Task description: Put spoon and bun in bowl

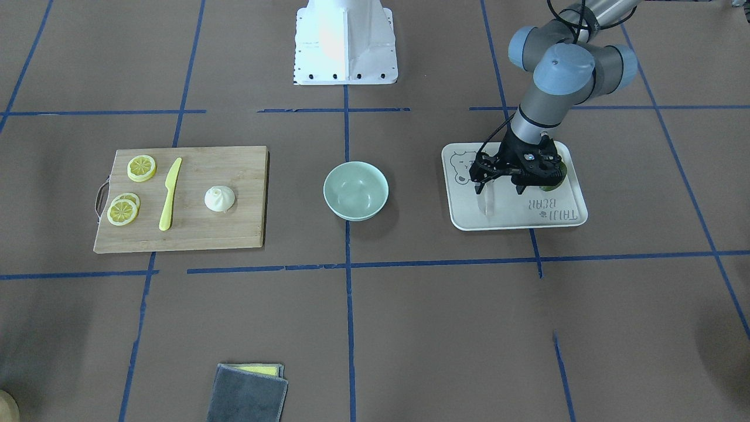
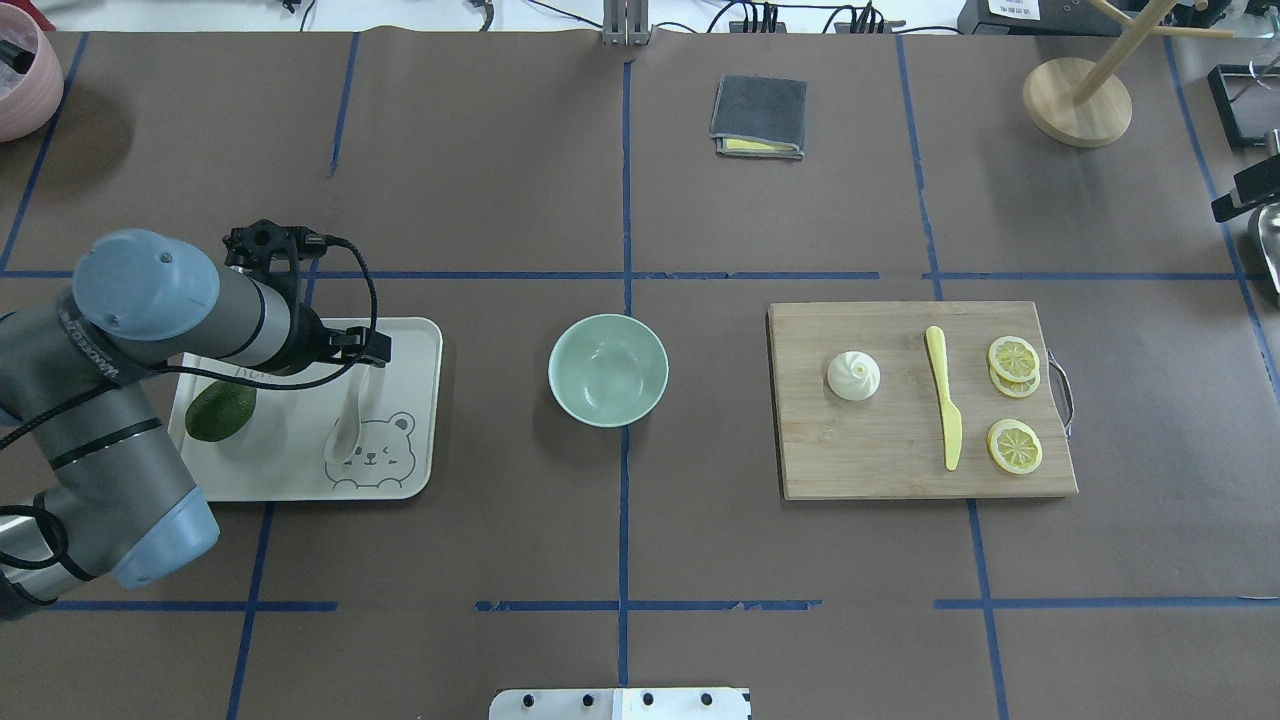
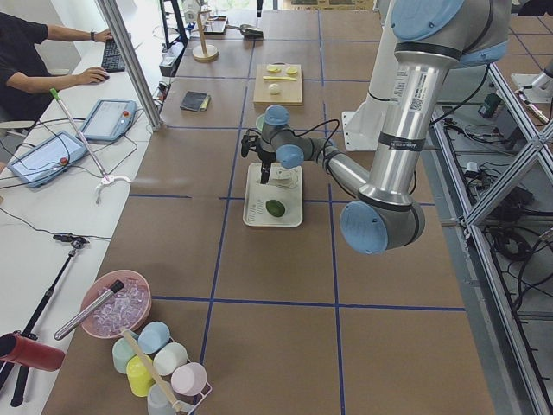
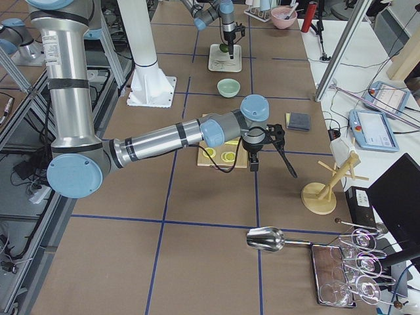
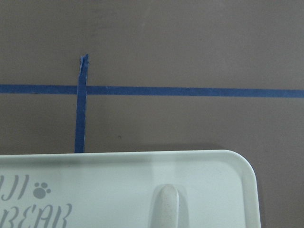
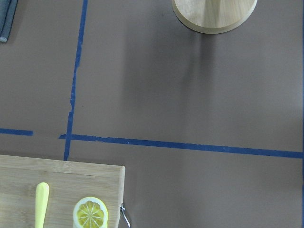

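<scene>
Brown paper taped off in blue is spread over the table [image 2: 500, 150], and the bowl [image 2: 608, 370] is seen at its middle. Well apart from it, the bun [image 2: 853, 376] is sat on the board [image 2: 880, 460], near the knife [image 2: 944, 410]. The spoon [image 2: 347, 432] is laid on the tray [image 2: 280, 470] alongside the avocado [image 2: 221, 411]. Over its handle the left gripper [image 1: 500, 190] is hung, jaws spread wide and released; it is not touching the spoon. The right gripper [image 4: 253, 157] is held up by the board's corner and wide open, so it grips nothing.
</scene>
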### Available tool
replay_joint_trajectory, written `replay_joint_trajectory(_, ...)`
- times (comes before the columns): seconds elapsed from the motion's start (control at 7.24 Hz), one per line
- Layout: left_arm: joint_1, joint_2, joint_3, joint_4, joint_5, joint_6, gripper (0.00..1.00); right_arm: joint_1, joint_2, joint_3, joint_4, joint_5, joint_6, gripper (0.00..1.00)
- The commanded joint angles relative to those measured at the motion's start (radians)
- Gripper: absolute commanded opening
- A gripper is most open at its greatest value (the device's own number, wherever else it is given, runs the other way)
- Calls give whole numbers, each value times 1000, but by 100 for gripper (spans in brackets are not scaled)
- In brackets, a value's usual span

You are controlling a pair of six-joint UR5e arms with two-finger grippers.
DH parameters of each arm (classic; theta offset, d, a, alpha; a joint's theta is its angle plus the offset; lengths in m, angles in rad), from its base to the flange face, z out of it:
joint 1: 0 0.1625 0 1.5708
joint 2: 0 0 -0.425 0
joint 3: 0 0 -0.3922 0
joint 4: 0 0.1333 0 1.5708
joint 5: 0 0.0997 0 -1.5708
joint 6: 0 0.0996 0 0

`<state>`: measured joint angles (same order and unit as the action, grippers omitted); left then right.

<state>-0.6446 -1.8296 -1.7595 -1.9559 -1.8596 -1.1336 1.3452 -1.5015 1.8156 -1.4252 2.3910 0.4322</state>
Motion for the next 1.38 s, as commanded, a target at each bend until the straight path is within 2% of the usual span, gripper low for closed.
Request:
replay_joint_trajectory(0.0,23,-11,35,-1,17,0,94,-38,20,36,17,3,83,100)
replay_joint_trajectory(0.69,34,-13,51,0,16,3,79,-83,44,54,14,2,169,100)
replay_joint_trajectory(0.83,34,-11,51,2,16,2,69,-86,44,54,15,2,169,100)
replay_joint_trajectory(1.11,34,-10,49,6,14,-3,33,-99,62,53,11,-4,174,100)
replay_joint_trajectory(1.24,34,-4,38,8,14,-3,0,-106,67,53,11,-4,184,100)
